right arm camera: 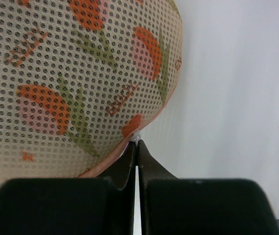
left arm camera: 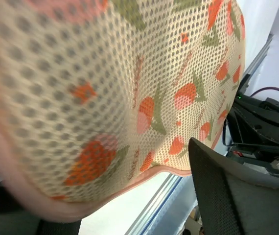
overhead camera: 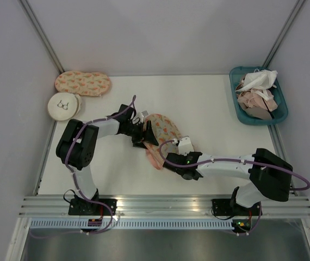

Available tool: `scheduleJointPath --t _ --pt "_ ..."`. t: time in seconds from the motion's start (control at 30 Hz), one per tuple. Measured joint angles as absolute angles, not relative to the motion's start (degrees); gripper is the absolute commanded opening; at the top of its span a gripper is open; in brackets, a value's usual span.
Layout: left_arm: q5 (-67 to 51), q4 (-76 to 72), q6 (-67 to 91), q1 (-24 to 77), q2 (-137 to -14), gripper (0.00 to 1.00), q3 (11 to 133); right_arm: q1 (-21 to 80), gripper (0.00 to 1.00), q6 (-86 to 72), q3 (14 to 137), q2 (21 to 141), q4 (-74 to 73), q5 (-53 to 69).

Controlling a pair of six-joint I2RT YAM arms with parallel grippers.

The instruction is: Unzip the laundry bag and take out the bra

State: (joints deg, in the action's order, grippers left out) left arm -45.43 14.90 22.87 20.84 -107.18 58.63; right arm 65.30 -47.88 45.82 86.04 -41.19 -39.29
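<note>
The right tool (right arm camera: 137,143), at the lower centre of its wrist view, is closed, its tips at the pink edging of the laundry bag (right arm camera: 56,73). Seen from above, the bag lies mid-frame on the white surface (overhead camera: 209,109). The left tool (overhead camera: 148,133) stands open at its upper left side.

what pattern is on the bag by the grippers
Cream mesh laundry bag with orange-red fruit, green leaves and pink edging; clearest in the right wrist view.

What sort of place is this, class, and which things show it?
Probably a robot test cell, not a home laundry: two black-and-white robot arms bolted to a ribbed aluminium rail, a white table boxed in by plain pale panels, and a teal plastic basket of garments.
</note>
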Motion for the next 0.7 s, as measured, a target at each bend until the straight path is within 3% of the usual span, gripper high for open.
scheduleJointPath --t 0.17,0.47,0.7 --pt "-37.5 15.4 24.49 21.63 -100.09 0.88 54.46 65.01 0.01 -47.07 45.95 86.19 -39.68 -39.05" --pt "-18.68 18.76 32.95 21.47 -64.88 0.89 38.44 65.01 0.0 -44.86 45.6 84.31 -35.77 -34.35" --pt "-20.05 19.68 41.19 22.48 -51.72 0.89 29.3 66.02 0.0 -38.7 41.1 80.6 -16.16 -11.81"
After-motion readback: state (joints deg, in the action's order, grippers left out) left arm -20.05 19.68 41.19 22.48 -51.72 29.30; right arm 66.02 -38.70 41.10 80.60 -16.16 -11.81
